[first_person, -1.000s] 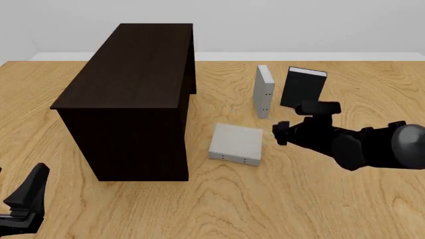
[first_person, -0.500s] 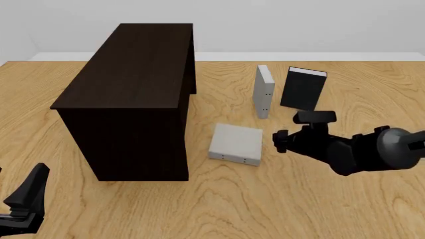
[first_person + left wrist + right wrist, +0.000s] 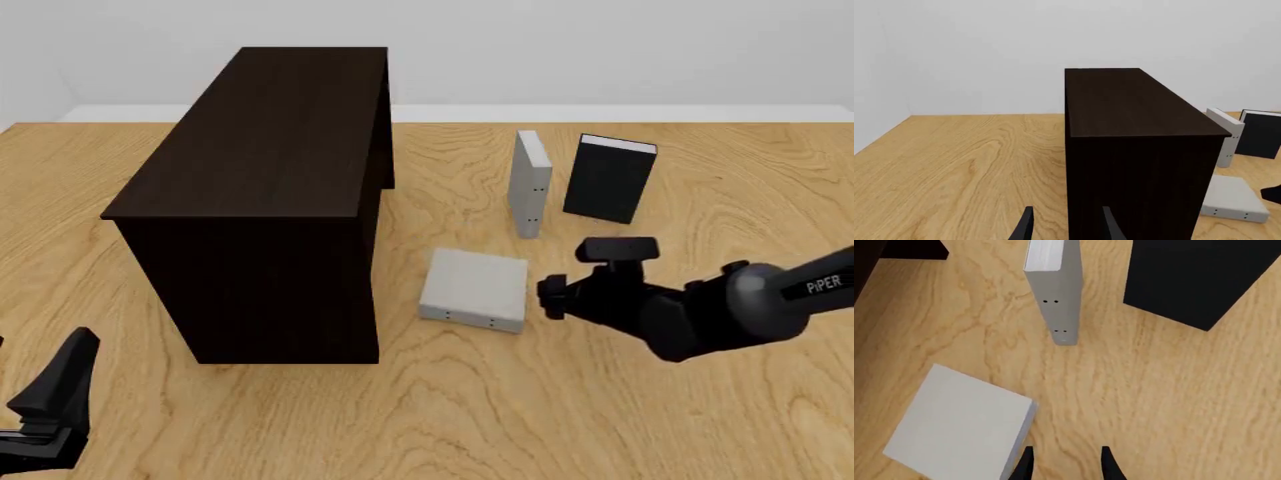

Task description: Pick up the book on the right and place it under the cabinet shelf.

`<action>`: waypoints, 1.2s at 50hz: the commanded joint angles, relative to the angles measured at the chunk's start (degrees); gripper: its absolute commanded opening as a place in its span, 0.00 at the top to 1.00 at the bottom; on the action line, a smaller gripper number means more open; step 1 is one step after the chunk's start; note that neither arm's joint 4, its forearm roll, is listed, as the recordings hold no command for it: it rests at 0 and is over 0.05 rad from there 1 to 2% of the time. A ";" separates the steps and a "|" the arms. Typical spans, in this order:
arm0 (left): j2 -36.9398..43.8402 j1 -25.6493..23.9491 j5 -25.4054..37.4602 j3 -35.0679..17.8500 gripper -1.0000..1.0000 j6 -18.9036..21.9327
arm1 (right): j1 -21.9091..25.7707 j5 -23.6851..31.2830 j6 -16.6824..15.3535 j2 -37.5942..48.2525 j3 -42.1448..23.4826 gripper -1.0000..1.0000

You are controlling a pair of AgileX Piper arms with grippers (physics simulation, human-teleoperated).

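While the light grey book [image 3: 475, 288] lies flat at frame centre beside the dark cabinet [image 3: 267, 190], the right gripper [image 3: 550, 298] has dropped lower toward its right edge, jaws apart, nearing a grasp; left gripper [image 3: 1064, 227] idles open.

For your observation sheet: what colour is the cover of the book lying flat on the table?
Plain light grey, clearest in the right wrist view.

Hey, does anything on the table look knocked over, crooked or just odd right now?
One pale grey book lies flat beside the cabinet, while the other grey book and the black book stand upright. Nothing looks damaged.
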 commanded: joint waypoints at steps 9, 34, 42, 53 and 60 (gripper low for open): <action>0.00 -0.01 -0.01 0.01 0.00 -0.01 | 2.17 -0.81 1.05 2.44 -1.20 0.00; 0.00 0.00 0.00 0.01 0.00 0.01 | 5.32 -0.39 2.00 4.80 -4.15 0.00; 0.00 0.00 -0.01 0.01 0.00 -0.01 | 6.52 -0.07 2.48 5.01 -4.99 0.00; 0.00 0.01 -0.02 0.01 0.00 0.00 | 8.75 1.32 2.88 4.08 -6.40 0.00; 0.00 0.00 -0.02 0.01 0.00 0.00 | 9.98 2.02 3.00 3.95 -7.48 0.00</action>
